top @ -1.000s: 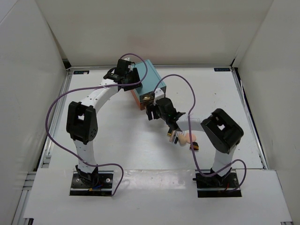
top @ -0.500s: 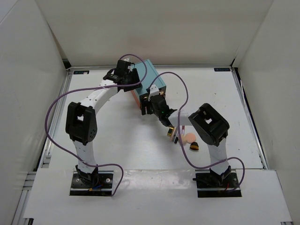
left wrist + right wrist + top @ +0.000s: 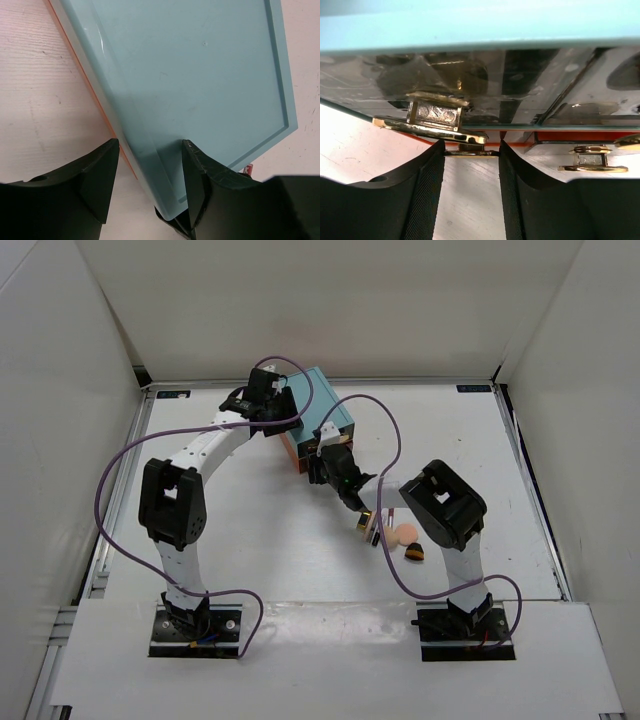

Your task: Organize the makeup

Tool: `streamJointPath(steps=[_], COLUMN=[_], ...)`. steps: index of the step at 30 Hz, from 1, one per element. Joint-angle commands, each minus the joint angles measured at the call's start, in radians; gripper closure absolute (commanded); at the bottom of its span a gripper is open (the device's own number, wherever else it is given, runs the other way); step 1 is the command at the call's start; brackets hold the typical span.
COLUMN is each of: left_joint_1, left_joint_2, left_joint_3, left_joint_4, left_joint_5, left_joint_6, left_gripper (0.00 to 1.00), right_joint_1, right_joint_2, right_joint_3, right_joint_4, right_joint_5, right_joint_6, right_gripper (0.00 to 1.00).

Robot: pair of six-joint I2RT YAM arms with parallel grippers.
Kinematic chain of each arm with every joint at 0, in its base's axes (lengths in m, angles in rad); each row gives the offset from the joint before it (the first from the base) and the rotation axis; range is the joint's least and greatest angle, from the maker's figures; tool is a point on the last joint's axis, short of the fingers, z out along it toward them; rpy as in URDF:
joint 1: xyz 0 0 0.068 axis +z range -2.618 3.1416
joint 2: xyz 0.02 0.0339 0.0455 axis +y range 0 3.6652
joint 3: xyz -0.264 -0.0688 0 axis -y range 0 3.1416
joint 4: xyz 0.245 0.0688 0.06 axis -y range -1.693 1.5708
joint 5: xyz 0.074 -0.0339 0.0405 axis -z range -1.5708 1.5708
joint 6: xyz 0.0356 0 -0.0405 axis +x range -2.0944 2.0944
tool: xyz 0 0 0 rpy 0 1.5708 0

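A teal box (image 3: 200,75) with gold handle (image 3: 470,153), peach sponge (image 3: 404,533), purple cables (image 3: 105,490), white table (image 3: 270,540).

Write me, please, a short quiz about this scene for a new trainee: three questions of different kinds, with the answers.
1. True or false: the peach sponge already lies inside the teal drawer box.
2. What sits between the fingers of the right hand? A) a spoon B) a gold handle of the box C) a pencil
3. Fill in: the left hand straddles one ____ of the box's top.

Key
1. False: it lies on the table, in front of the box.
2. B
3. edge
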Motion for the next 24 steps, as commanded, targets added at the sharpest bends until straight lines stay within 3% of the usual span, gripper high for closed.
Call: streamJointPath(steps=[1,5,12,20,24], left_joint_1=[-0.001,-0.001,-0.001,-0.004,-0.010], left_joint_2=[-0.033,-0.033,-0.026,-0.026,-0.033], left_joint_3=[-0.025,-0.018,-0.015,-0.018,-0.012], left_joint_4=[-0.099,-0.099,-0.096,-0.093,-0.093], left_joint_5=[-0.044,-0.048,-0.047,-0.048,-0.056], left_joint_6=[0.020,0.020,0.015,0.014,0.015], left_gripper=[0.37,0.37,0.37,0.37,0.36], right_joint_1=[-0.001,0.006,0.066,0.100,0.097], right_joint_2=[-0.036,-0.085,-0.266,-0.410,-0.410], right_joint_3=[0.013,-0.068,-0.301,-0.395,-0.377], right_joint_4=[0.135,0.116,0.052,-0.089,-0.151], right_joint_5=[0.011,-0.017,-0.017,-0.008,-0.014], right_joint_6=[-0.011,0.010,0.035,0.102,0.098], right_gripper=[0.61,0.66,0.65,0.56,0.45])
